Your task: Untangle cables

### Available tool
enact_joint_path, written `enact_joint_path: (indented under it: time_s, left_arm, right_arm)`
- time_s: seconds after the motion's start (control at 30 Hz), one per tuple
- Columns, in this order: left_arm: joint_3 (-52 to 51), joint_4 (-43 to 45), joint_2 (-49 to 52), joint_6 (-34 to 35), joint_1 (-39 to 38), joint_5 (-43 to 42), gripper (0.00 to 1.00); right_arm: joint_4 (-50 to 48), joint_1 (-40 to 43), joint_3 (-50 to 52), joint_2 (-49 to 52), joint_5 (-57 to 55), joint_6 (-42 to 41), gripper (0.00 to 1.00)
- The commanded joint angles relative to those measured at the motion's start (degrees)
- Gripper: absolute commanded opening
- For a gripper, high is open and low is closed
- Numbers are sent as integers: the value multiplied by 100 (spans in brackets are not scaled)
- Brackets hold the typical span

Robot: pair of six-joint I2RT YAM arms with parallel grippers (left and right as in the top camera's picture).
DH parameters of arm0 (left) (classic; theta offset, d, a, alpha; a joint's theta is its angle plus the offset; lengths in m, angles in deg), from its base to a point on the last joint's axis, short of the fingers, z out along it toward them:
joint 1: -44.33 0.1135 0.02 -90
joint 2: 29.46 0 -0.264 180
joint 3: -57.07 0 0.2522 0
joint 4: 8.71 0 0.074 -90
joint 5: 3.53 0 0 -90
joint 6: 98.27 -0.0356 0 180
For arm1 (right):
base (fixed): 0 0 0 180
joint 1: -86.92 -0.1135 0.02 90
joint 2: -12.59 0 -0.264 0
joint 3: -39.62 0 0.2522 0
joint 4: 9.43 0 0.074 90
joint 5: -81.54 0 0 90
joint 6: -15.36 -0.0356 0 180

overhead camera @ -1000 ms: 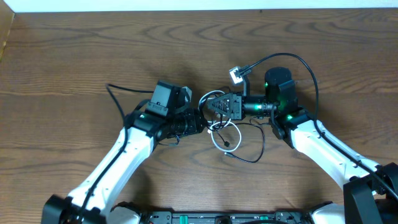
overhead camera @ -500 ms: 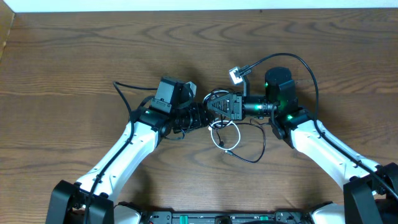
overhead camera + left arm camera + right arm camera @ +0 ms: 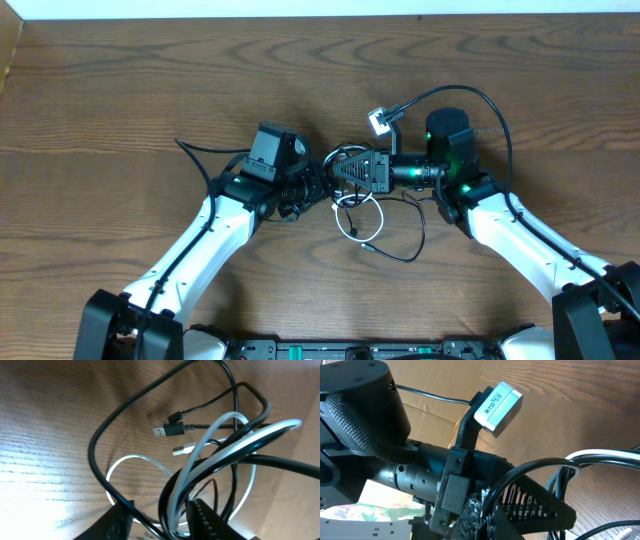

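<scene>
The cables (image 3: 235,445), light and floppy, I'd pinch near the black plug (image 3: 170,429); left fingers (image 3: 117,522) straddle them unclenched, right fingers (image 3: 540,510) clenched.

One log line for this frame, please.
left pincer: open, cables between fingers | right pincer: shut on cables | state: white and black tangled

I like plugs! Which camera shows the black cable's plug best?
The left wrist view: the black cable's plug is large and sharp there. Overhead it is too small to pick out; the right wrist view shows mostly the gripper and some cable loops.
</scene>
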Motion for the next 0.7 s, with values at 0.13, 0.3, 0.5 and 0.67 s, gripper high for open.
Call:
enact_joint_path:
  time_s: [0.13, 0.3, 0.5, 0.67]
  left_arm:
    - [33, 15, 256, 72, -238, 164, 35]
    - [33, 76, 256, 68, -337, 313, 24]
    - [33, 72, 254, -46, -212, 308, 8]
    - [33, 52, 254, -50, -72, 264, 7]
  right_arm:
    - [-31, 13, -7, 31, 140, -28, 1]
    - [-26, 13, -7, 31, 142, -28, 1]
    - [376, 15, -7, 31, 83, 286, 1]
    - [2334, 17, -7, 33, -1338, 1126, 1]
